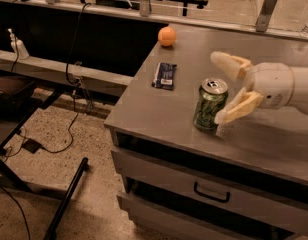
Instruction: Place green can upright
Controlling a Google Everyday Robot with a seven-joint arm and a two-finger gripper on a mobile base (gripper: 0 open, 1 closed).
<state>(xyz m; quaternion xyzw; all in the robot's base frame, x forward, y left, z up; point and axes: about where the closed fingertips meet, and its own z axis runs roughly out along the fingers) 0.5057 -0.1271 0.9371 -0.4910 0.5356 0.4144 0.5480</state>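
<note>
The green can (209,105) stands upright on the grey cabinet top (159,109), near its front edge, with its silver top and pull tab facing up. My gripper (220,88) comes in from the right on a white arm. It is open. One cream finger (228,64) is behind and above the can, the other finger (238,108) is just to the can's right, close to its side. The can is free of both fingers.
A dark blue flat wrapped bar (164,75) lies left of the can. An orange ball (167,36) sits at the back left of the top. Drawers with a handle (211,194) are below. Cables and a black frame leg (64,204) are on the floor at left.
</note>
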